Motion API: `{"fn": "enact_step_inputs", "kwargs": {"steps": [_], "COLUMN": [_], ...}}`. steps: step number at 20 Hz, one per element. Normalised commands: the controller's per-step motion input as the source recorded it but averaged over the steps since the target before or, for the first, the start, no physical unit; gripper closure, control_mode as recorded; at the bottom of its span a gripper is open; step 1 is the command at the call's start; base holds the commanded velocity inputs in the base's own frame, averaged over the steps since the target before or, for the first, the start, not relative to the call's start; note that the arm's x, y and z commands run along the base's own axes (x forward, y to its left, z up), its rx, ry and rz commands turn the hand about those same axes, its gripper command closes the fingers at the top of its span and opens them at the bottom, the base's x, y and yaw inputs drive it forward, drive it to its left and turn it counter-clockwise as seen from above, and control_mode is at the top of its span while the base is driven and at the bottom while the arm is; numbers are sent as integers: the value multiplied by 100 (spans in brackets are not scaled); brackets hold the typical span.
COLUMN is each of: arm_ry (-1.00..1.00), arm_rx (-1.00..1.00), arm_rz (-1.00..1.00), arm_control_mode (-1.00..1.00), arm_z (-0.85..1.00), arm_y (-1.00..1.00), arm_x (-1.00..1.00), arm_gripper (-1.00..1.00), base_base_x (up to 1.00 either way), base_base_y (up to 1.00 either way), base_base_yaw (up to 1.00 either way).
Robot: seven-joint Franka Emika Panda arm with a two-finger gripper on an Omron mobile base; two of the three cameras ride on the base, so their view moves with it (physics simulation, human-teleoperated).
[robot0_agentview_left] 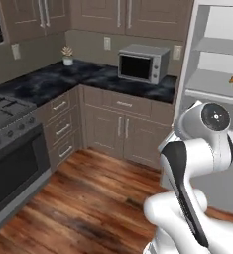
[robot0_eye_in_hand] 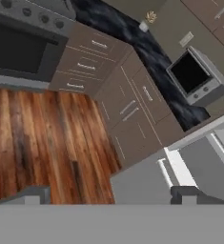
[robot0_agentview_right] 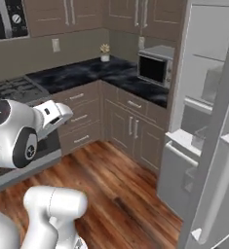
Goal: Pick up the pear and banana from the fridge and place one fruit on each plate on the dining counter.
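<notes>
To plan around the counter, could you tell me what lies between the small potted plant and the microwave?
In the left base view, just bare black countertop lies between the potted plant and the microwave.

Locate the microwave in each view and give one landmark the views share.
Left base view: microwave upper centre, on the black countertop, just left of the fridge.
Right base view: upper right of centre, on the same countertop, against the fridge's side.
Hand view: upper right, shown tilted.
Shared landmark: the small potted plant at the countertop's back corner.
</notes>
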Motion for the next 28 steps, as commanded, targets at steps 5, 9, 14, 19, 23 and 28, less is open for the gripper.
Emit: {"fn": "enact_step_inputs", "kwargs": {"steps": [5, 9, 14, 19, 23, 28], "arm_ry": [0, 0, 0, 0, 0, 0], "arm_rx": [0, 0, 0, 0, 0, 0], "arm_rz": [0, 0, 0, 0, 0, 0], "arm_control_mode": [100, 100, 100, 100, 100, 100], "arm_z": [0, 0, 0, 0, 0, 0], "arm_y": [0, 0, 0, 0, 0, 0], "arm_x": [0, 0, 0, 0, 0, 0], "arm_gripper": [-100, -100, -100, -100, -100, -100], "base_base_x": [84, 88, 68, 42, 47, 60], "base_base_y": [0, 0, -13, -8, -8, -1], "base_base_yaw": [-48, -35, -29, -38, -43, -35]}}
